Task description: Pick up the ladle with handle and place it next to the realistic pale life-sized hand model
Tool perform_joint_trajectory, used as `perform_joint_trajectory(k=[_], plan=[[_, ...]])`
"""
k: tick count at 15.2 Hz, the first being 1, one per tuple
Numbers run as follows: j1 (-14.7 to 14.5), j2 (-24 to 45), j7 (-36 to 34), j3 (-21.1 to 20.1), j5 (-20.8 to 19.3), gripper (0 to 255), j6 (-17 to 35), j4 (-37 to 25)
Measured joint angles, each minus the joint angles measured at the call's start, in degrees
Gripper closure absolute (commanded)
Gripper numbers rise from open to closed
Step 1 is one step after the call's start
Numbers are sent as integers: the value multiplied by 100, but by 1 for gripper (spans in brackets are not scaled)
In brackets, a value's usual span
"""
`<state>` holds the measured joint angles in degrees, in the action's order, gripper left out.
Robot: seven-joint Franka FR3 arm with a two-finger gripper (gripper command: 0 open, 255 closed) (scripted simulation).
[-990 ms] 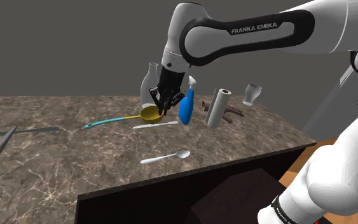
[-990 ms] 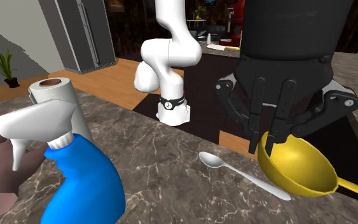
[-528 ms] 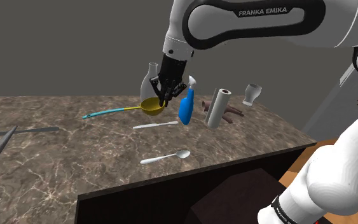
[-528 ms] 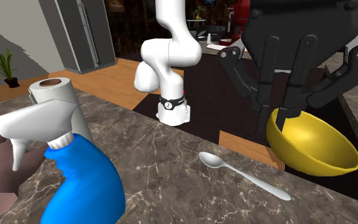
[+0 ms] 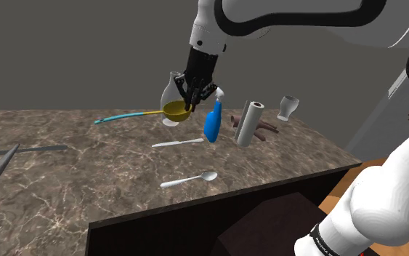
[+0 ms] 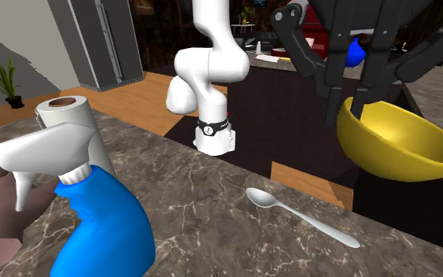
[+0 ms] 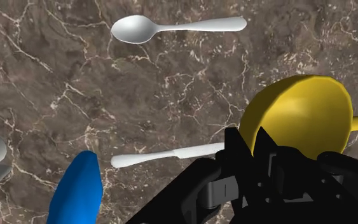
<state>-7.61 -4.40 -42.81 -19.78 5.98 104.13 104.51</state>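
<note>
Hanging under the hand [image 5: 189, 107], yellow ladle [image 5: 174, 110], bowl rim clamped, clear of counter [image 5: 86, 174]

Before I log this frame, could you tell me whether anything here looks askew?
Nothing looks spilled or damaged. One oddity: the black gripper holds the yellow ladle by its bowl rim, above the brown marbled counter, handle sticking out sideways.

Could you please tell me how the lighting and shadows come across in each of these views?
Shoulder view: dim and flat, with no distinct shadow on the counter beneath the held ladle. Second exterior view: brighter, the gripper looming close and cut off by the top edge. Wrist view: even light, a soft sheen on the spoon.
</note>
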Motion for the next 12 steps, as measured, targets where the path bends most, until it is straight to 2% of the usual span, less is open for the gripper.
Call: perform_joint_trajectory(k=[5, 12], plan=[[228, -776, 679, 386, 227, 255, -30, 783], [503, -1652, 1600, 1005, 282, 255, -171, 1617]])
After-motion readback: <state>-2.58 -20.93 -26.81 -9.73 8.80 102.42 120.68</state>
